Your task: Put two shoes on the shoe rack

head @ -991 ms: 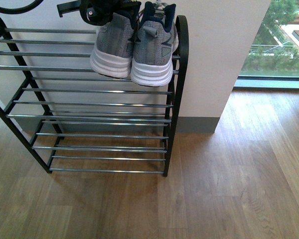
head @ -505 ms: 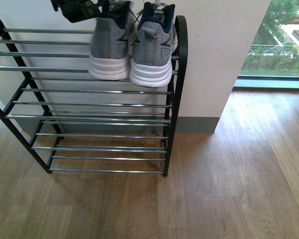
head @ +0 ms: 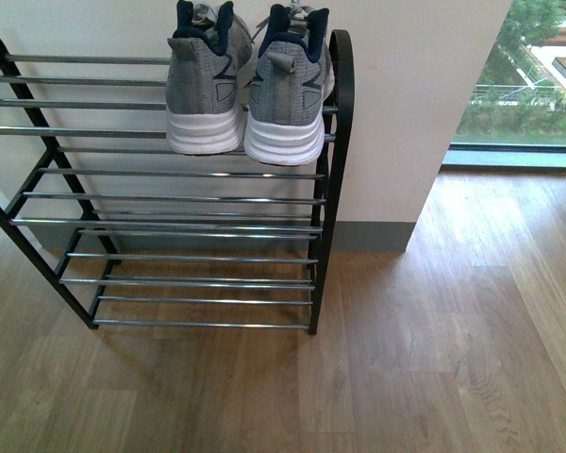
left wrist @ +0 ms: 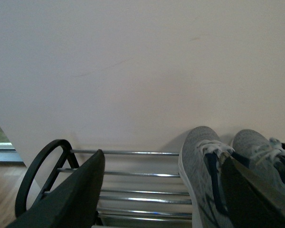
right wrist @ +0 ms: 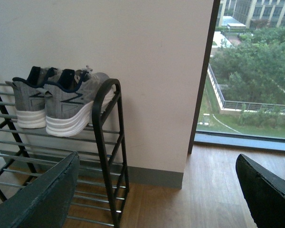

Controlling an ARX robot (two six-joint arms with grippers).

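Observation:
Two grey knit shoes with white soles and navy collars stand side by side, heels toward me, on the top shelf of the shoe rack [head: 331, 189] at its right end: one shoe [head: 205, 94] on the left, the other shoe [head: 288, 94] against the frame's rounded corner. No gripper shows in the front view. In the left wrist view my left gripper [left wrist: 164, 202] is open and points level toward the wall, drawn back and up from the rack, one finger in front of the nearer shoe [left wrist: 199, 166], nothing held. My right gripper [right wrist: 154, 199] is open and empty, well away from the rack [right wrist: 102, 128] and the shoes [right wrist: 73, 104].
The rack stands against a white wall column [head: 406, 94] with a grey baseboard [head: 373, 236]. A floor-length window [head: 524, 85] lies to the right. Wooden floor [head: 406, 359] spreads in front of and beside the rack. The lower shelves [head: 189, 278] hold nothing.
My left gripper, which was at the left shoe's collar at the top of the front view, has drawn up out of sight. The left shoe now stands straight on the shelf.

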